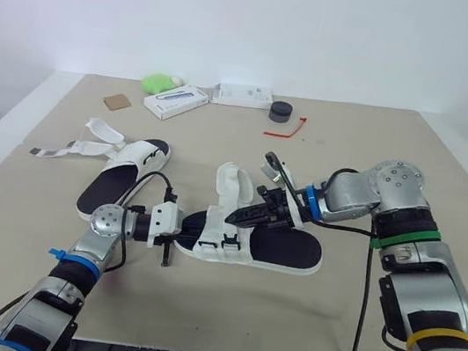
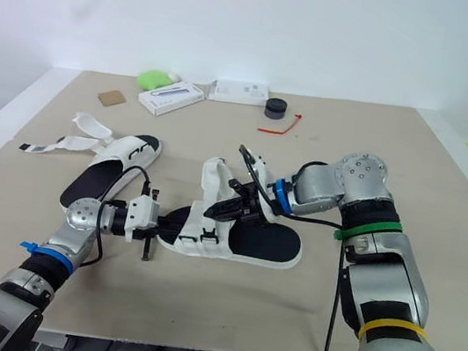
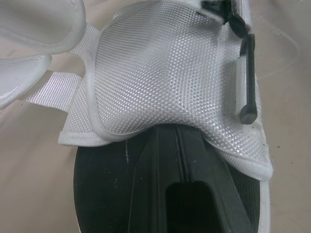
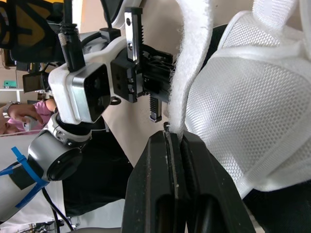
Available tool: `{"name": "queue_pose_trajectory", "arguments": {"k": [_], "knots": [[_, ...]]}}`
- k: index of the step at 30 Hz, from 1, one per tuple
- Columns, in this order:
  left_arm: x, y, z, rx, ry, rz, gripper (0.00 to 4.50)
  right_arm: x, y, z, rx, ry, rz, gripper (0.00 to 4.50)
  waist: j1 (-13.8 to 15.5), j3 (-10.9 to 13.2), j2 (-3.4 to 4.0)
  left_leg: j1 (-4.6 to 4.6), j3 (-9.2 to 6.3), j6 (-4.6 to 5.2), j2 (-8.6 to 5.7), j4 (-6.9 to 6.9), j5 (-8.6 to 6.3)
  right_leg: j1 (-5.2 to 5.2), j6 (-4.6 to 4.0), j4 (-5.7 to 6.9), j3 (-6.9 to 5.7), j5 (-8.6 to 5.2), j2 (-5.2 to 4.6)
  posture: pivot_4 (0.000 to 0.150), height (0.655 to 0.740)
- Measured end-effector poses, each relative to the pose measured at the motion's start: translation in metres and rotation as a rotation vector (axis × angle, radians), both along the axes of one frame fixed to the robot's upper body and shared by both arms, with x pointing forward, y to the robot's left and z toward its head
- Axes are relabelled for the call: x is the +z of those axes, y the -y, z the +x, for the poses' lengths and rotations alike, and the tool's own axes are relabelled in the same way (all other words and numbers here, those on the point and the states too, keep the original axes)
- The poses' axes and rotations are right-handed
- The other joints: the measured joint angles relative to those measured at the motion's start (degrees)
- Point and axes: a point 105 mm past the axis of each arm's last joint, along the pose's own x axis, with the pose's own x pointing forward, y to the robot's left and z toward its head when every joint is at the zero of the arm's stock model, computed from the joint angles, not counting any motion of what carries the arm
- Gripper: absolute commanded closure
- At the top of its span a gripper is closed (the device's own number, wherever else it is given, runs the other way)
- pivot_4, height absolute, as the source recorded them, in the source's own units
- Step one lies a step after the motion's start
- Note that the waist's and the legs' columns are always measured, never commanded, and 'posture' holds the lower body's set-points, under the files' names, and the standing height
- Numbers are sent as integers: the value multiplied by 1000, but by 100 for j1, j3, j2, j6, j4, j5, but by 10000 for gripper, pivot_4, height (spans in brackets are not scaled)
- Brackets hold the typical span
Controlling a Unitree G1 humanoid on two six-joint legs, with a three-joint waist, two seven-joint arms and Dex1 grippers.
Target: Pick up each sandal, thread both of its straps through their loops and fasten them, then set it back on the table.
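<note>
A white sandal with a black footbed (image 1: 280,247) lies in the middle of the table (image 1: 352,328), held at one end and by a strap. My left gripper (image 1: 188,224) is at its toe end, shut on the sandal, its fingertips tucked under the white mesh upper (image 3: 155,82). My right gripper (image 4: 176,136) is shut on the sandal's white strap (image 4: 187,82), pinching it above the footbed. A black loop (image 3: 247,77) sits at the side of the upper. The second sandal (image 1: 122,177) lies to the left with its straps (image 1: 88,142) loose on the table.
Along the back edge are a green object (image 1: 160,84), two white boxes (image 1: 175,100) (image 1: 245,96), a black round object (image 1: 281,110), a red cord (image 1: 288,129) and a brown card (image 1: 116,102). A person (image 4: 19,119) is seen beyond my left arm.
</note>
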Motion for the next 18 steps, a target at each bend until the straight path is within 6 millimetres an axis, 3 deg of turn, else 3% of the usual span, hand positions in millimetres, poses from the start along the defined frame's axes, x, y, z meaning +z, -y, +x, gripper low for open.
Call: {"name": "queue_pose_trajectory", "arguments": {"k": [18], "knots": [[-1,4,-1,-3,-5,-12,45000,-7,12,-17,-22,-27,76,42808,12,-5,-7,2,-1,0,-6,0,0,27,4,-6,0,-2,-3,1500,7400]]}}
